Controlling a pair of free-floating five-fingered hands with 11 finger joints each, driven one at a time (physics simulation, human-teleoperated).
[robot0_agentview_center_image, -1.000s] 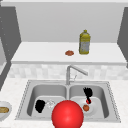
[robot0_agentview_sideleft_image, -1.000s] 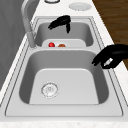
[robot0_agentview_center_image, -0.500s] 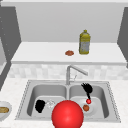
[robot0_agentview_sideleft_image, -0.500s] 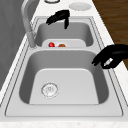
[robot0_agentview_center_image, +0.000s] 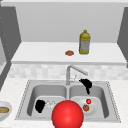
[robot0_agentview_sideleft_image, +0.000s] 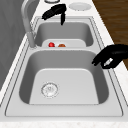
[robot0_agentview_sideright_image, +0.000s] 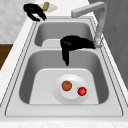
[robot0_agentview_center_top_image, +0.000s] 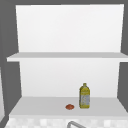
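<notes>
My right hand (robot0_agentview_center_image: 85, 83) hangs over the right basin just below the faucet (robot0_agentview_center_image: 75, 71), fingers relaxed with one pointing straight down (robot0_agentview_sideright_image: 66, 56), touching nothing. Beneath it a white plate (robot0_agentview_sideright_image: 67, 98) lies on the basin floor with an orange-brown fruit (robot0_agentview_sideright_image: 66, 85) and a small red fruit (robot0_agentview_sideright_image: 82, 91) on it. My left hand (robot0_agentview_center_image: 40, 105) floats at the front rim of the left basin, fingers curled toward the thumb (robot0_agentview_sideleft_image: 110, 57) around nothing. A large red ball (robot0_agentview_center_image: 67, 115) sits low in the front view, before the sink's divider.
The left basin holds only its drain (robot0_agentview_sideleft_image: 50, 89). A bowl with a bread-like piece (robot0_agentview_center_image: 3, 110) stands on the counter left of the sink. On the shelf behind are a yellow bottle (robot0_agentview_center_image: 84, 42) and a small orange item (robot0_agentview_center_image: 69, 52).
My right hand has risen from near the plate toward the faucet. The left hand has not moved.
</notes>
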